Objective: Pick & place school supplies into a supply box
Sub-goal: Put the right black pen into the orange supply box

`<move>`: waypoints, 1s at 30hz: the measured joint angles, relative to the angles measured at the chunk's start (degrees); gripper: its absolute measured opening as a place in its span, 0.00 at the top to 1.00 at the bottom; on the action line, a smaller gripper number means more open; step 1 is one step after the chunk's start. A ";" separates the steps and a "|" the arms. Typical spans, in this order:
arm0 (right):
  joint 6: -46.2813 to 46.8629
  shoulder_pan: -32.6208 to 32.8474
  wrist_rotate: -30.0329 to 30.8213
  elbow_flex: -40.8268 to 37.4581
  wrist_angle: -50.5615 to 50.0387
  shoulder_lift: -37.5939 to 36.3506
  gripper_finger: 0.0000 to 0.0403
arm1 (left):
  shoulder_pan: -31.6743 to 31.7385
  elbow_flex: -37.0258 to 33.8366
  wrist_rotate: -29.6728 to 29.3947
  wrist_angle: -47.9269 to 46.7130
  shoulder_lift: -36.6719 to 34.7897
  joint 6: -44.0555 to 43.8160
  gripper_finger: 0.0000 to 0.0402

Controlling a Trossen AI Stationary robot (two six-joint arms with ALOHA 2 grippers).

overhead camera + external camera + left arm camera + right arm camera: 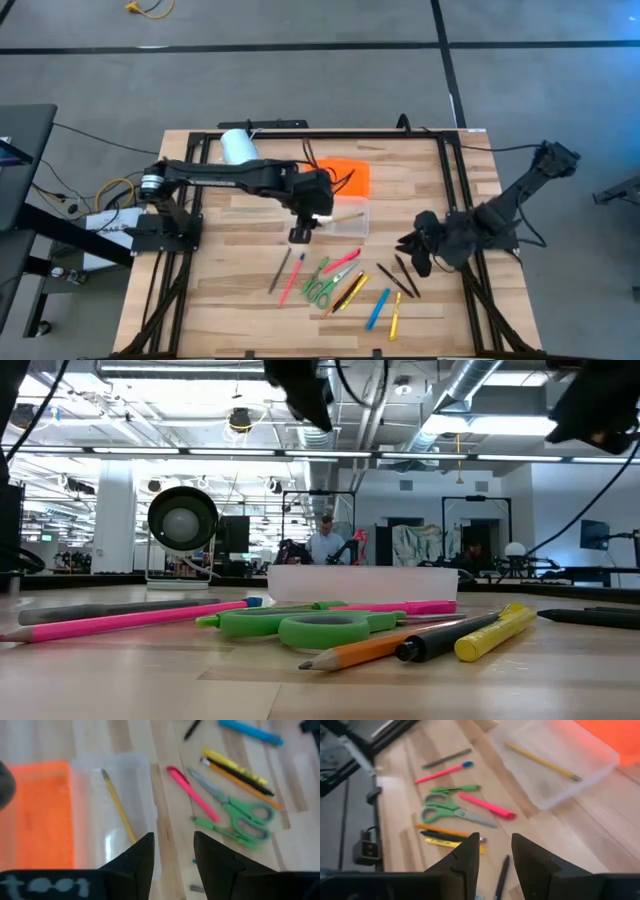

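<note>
While your left gripper (303,232) hangs empty, fingers parted, beside the supply box (340,217), which holds one yellow pencil (119,806), the remaining supplies lie just beyond, long axes at differing angles; the pink marker sits nearest. Right gripper (412,252) waits parted, empty.

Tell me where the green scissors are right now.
In the high view, the green scissors lie on the table's front middle, between a pink pen and an orange pencil.
</note>
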 joint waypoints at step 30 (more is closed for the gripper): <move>13.46 2.93 -5.11 0.00 -3.62 2.78 0.73 | -13.47 -27.56 -23.67 10.45 -43.50 -21.71 0.68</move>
